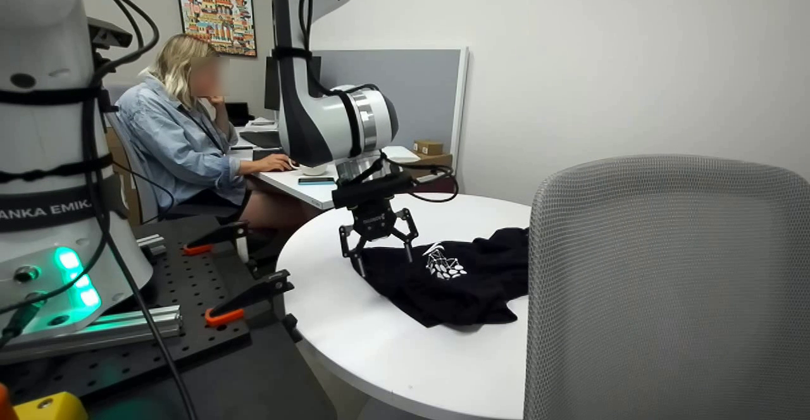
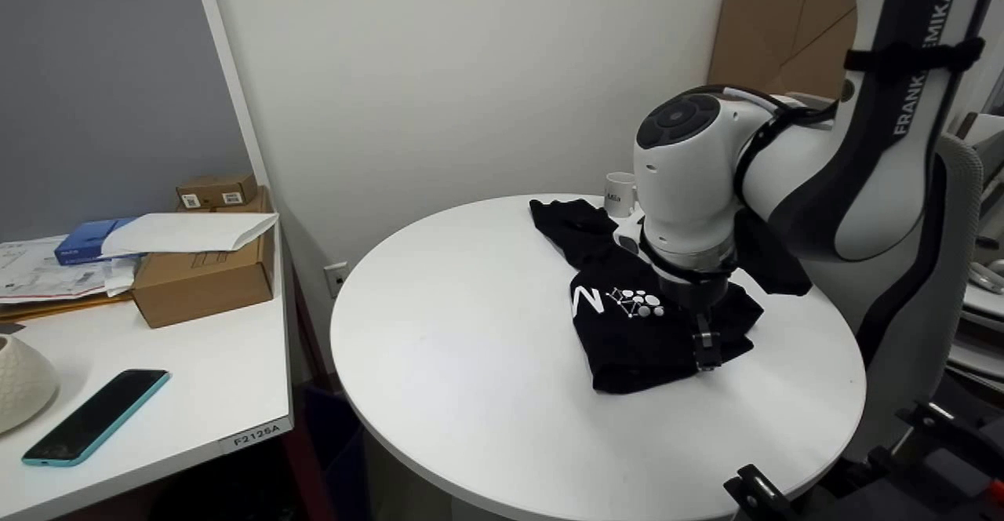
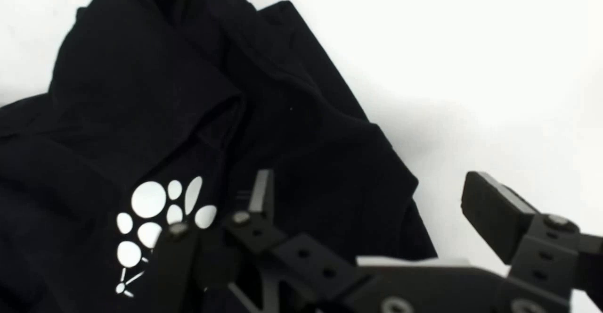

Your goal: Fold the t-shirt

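The shirt (image 2: 620,340) — black, soft, creased — lies rumpled on the round white table (image 2: 447,333), its print (image 2: 637,303) facing up: white ovals and thin lines, an N-like mark beside them. In the wrist view, loose layers of cloth overlap near the print; in an exterior view, one end (image 2: 572,227) narrows into a bunched strip.

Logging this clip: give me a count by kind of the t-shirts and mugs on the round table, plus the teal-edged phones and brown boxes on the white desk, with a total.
Black t-shirt: 1
White mug: 1
Teal-edged phone: 1
Brown boxes: 2, one small and one larger
Total: 5
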